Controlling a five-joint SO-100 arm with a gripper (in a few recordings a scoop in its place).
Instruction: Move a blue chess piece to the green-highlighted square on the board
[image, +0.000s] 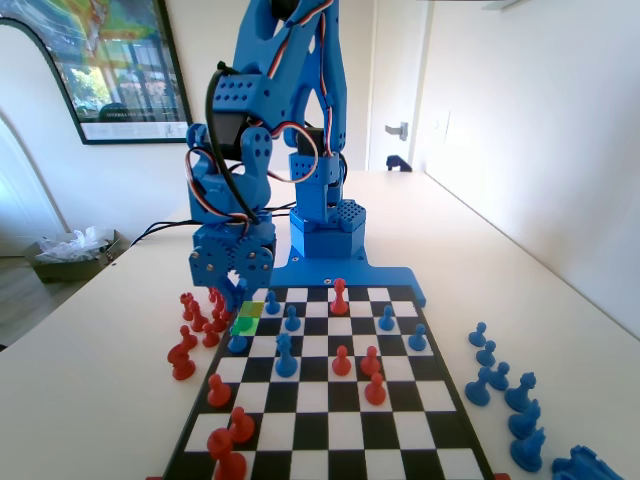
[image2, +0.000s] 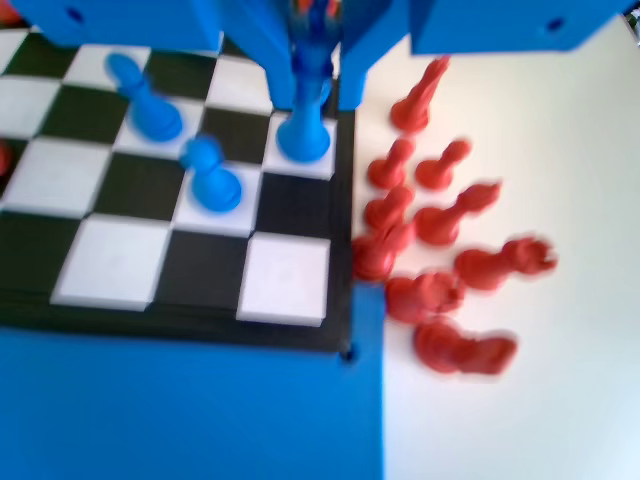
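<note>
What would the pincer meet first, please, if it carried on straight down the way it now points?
Most likely the blue chess piece standing between its jaws in the wrist view: the pincer points down over it near the board edge. Whether the jaws already touch it is unclear, since the picture is blurred.

The board (image: 330, 400) lies on the desk (image: 520, 260), with the arm's base at its far end in the fixed view. The highlighted square (image: 247, 324) is in the leftmost column, second row from the far end. The pincer (image: 232, 300) hangs just above it. Captured pieces (image: 198, 320) stand on the desk left of the board, others (image: 505, 390) on the right.
</note>
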